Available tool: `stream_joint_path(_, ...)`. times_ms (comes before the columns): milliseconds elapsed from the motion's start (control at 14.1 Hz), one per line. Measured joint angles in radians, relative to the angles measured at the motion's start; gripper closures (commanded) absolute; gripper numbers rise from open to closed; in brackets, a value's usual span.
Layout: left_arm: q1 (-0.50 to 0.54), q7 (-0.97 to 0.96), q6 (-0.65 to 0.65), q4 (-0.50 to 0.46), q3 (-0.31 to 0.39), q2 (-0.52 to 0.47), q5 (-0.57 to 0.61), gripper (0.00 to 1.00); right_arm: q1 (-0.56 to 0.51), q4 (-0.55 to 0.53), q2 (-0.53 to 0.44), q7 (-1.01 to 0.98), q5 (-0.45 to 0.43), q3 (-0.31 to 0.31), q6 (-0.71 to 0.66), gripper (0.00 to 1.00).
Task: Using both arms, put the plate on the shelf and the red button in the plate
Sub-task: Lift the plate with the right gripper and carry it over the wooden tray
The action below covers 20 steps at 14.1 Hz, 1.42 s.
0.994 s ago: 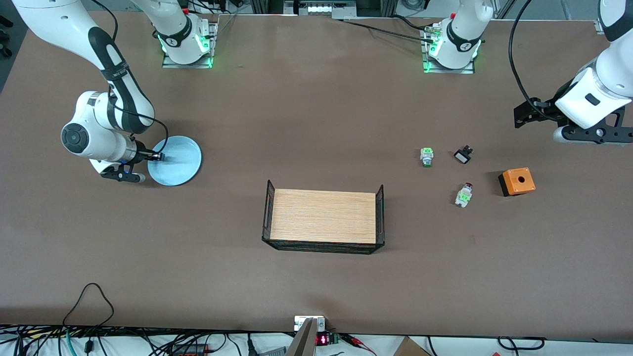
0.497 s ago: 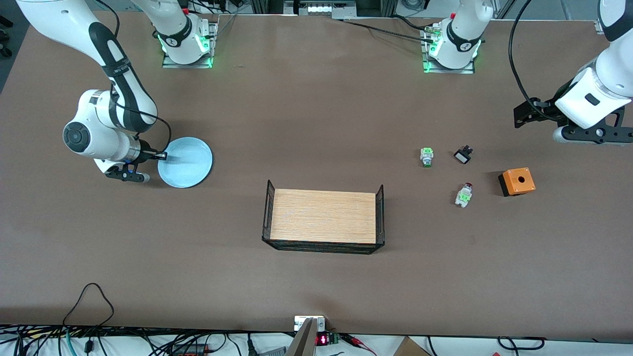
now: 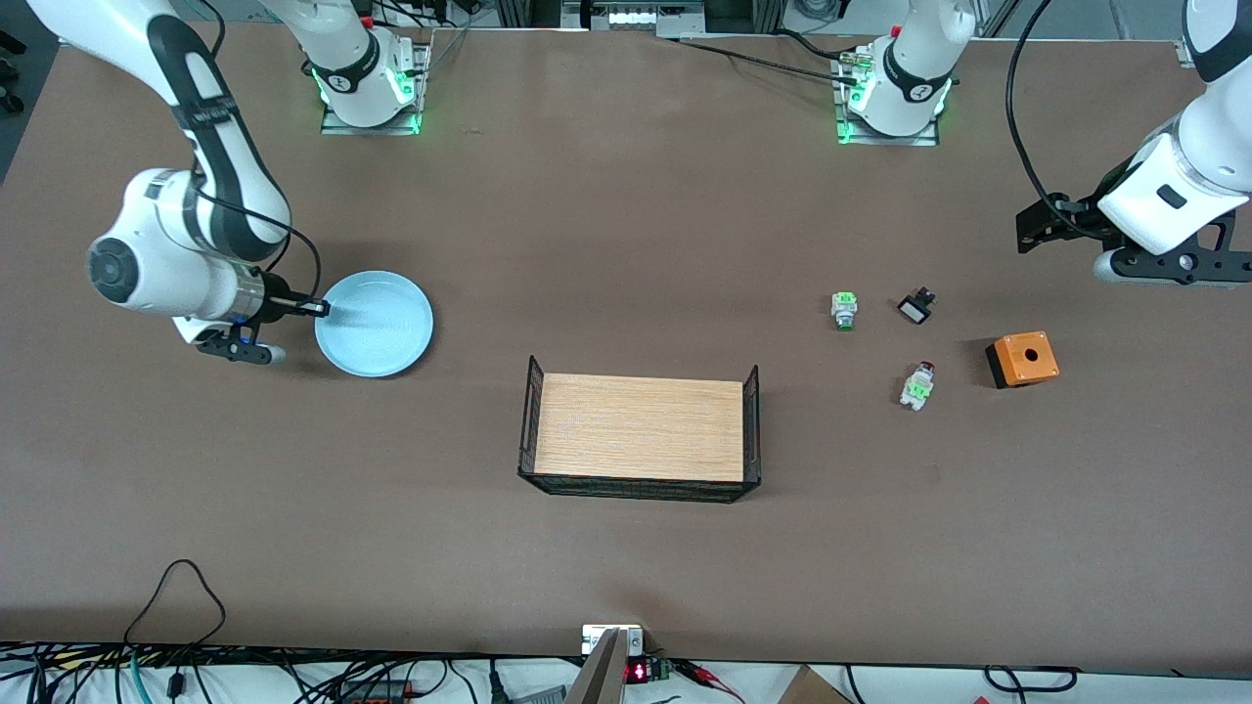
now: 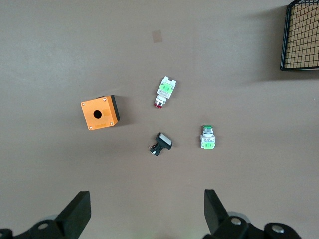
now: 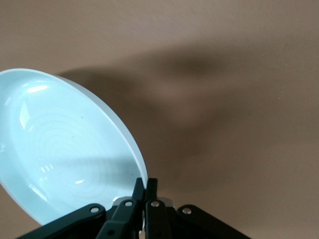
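Observation:
My right gripper (image 3: 318,308) is shut on the rim of the pale light-blue plate (image 3: 377,325) and holds it tilted, lifted off the table at the right arm's end; the right wrist view shows the plate (image 5: 60,149) pinched at its edge by the gripper (image 5: 145,185). The red button (image 3: 917,384), white-grey with a green block and dark red cap, lies on the table beside the orange box; it also shows in the left wrist view (image 4: 164,91). My left gripper (image 3: 1039,227) is open and empty, up in the air at the left arm's end; its fingertips (image 4: 79,209) are spread wide.
A wire basket with a wooden floor (image 3: 641,430) stands mid-table. A green-capped switch (image 3: 844,310), a small black part (image 3: 916,308) and an orange box with a hole (image 3: 1022,359) lie near the red button.
My right gripper has carried the plate toward the table's middle and lifted it, tilting it. The left arm has not moved.

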Motion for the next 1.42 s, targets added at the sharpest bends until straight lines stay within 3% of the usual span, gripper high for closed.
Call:
stream_joint_path(355, 0.0, 0.0, 0.0, 0.0, 0.0, 0.0, 0.0, 0.0, 0.002, 0.132, -0.127, 0.042, 0.011, 0.03, -0.181, 1.0)
stream_joint_path(639, 0.0, 0.0, 0.0, 0.0, 0.0, 0.0, 0.0, 0.0, 0.006, 0.239, -0.182, 0.117, 0.154, 0.064, -0.283, 1.0)
stream_joint_path(994, 0.0, 0.0, 0.0, 0.0, 0.0, 0.0, 0.0, 0.0, 0.027, 0.338, -0.181, 0.41, 0.176, 0.154, -0.286, 1.0)
stream_joint_path(1419, 0.0, 0.0, 0.0, 0.0, 0.001, 0.0, 0.0, 0.0, 0.179, 0.363, -0.151, 0.806, 0.178, 0.164, -0.18, 1.0)
